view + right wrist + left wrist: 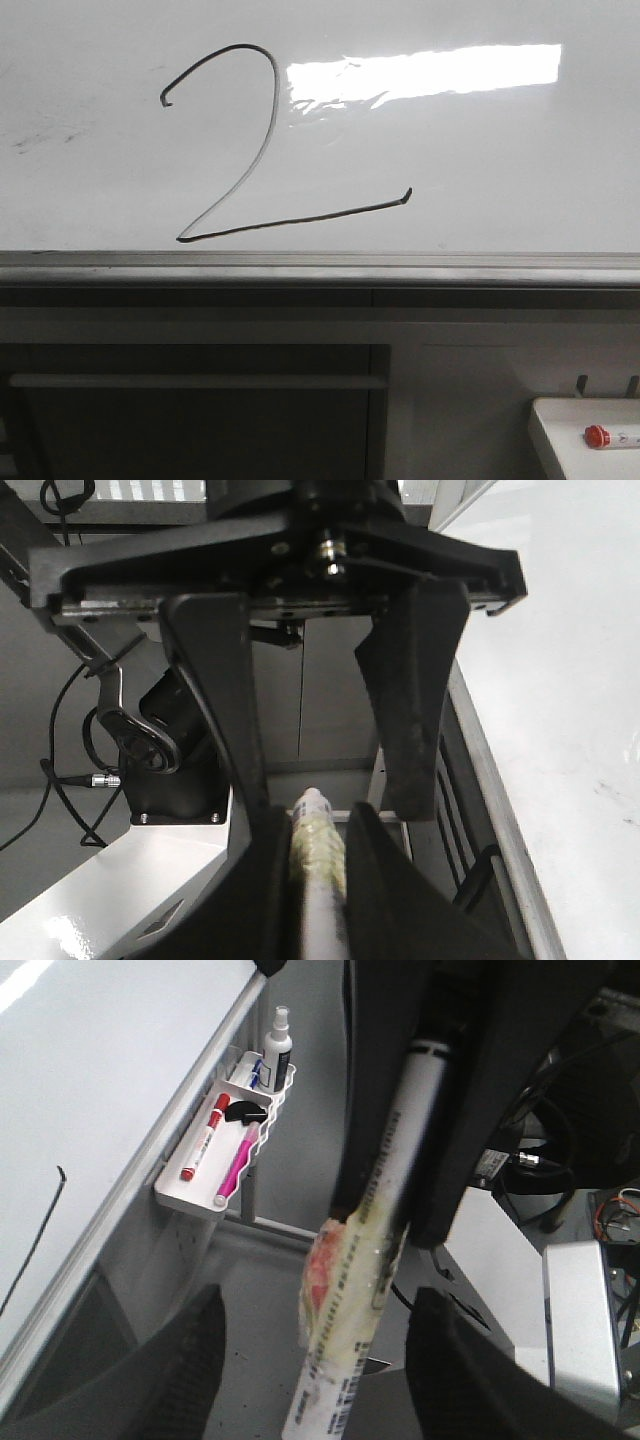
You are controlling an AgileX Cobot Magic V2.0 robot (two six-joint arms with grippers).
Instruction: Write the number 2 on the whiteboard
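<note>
1. The number 2 point(268, 150) is drawn in thin black line on the whiteboard point(500, 180). It sits left of the middle of the board, just above the grey bottom rail point(320, 268). It has a little hook at its start and a long slanted base line.
2. A bright patch of glare point(425, 75) shines just right of the top of the 2. Faint dark smudges point(45, 138) sit far off to its left.
3. In the front view no arm or gripper shows at all.
4. Low on the right, a small white tray point(560, 430) is cut off by the edge. Only the red cap end of a marker point(600, 436) shows in it.
5. In the left wrist view the same kind of tray point(190, 1192) hangs by the board rail. It holds a red marker point(202, 1145), a pink marker point(236, 1164), a black bit I cannot name, and a small spray bottle point(279, 1048).
6. The left gripper point(318, 1360) has its two dark fingers point(180, 1370) wide apart. A white pen wrapped in yellowish tape point(345, 1300) runs through the gap, touching neither finger. It seems to be the one held by the other arm, close to the camera and blurred.
7. The right gripper point(318, 880) has its fingers squeezed together on that taped pen point(320, 860). The pen's far end is in view.
</note>
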